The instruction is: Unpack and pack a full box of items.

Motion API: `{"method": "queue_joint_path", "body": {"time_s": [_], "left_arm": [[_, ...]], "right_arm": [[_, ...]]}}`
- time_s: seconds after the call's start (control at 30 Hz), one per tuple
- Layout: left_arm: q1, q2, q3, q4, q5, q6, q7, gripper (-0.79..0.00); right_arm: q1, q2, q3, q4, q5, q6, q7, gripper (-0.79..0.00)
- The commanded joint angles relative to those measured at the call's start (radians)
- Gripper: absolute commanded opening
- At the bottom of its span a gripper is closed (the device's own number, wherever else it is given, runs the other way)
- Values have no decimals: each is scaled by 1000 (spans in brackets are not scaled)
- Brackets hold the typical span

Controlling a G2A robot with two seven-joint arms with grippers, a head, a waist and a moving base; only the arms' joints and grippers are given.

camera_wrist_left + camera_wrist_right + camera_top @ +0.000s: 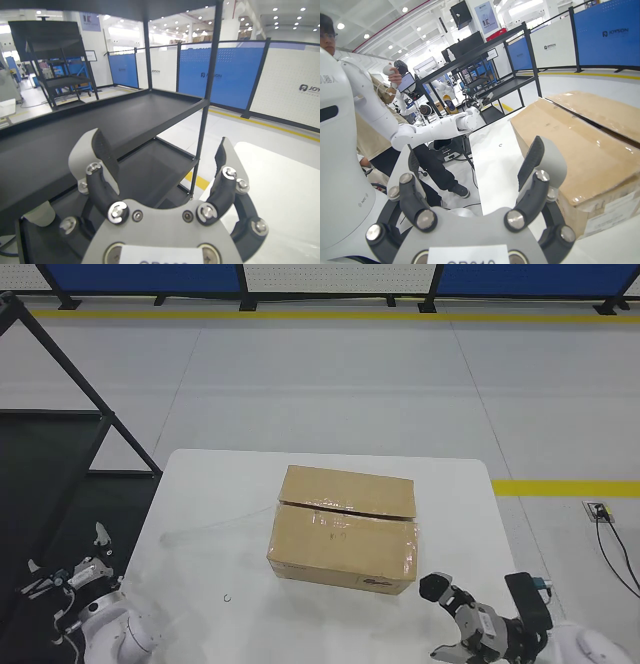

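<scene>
– Where is the brown cardboard box [345,529]?
– In the middle of the white worktop [200,574], flaps closed. Its long axis and top seam run side to side.
– Which arm is nearer?
– The right end effector [475,152]. Its fingers are spread wide and hold nothing, and the box lies just ahead and inward, at its near right corner. The left end effector [160,140], equally spread and empty, hangs off the worktop's left edge by a black metal shelf rack [150,112].
– The room?
– A yellow floor line [300,314], then blue and white partition panels [140,276].
</scene>
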Motion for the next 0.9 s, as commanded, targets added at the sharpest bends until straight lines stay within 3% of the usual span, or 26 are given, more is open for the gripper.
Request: {"method": "queue_joint_path", "body": {"time_s": [0.0, 0.1, 0.17, 0.6, 0.7, 0.87], "left_arm": [[42, -1, 8, -97, 18, -21, -10, 0], [102, 0, 24, -213, 63, -61, -39, 0], [135, 4, 41, -261, 127, -112, -125, 0], [135, 4, 55, -293, 124, -146, -168, 0], [124, 3, 67, -346, 75, -180, -294, 0], [125, 12, 49, -485, -62, -345, -631, 0]], "right_arm": [[37, -2, -17, 25, 88, 15, 54, 0], [77, -4, -40, 64, 183, 20, 120, 0], [77, -4, -40, 64, 183, 20, 120, 0], [75, -10, -50, 66, 215, 33, 107, 0], [99, -16, -55, 100, 250, 38, 124, 0], [145, -21, -74, 158, 383, 52, 217, 0]]}}
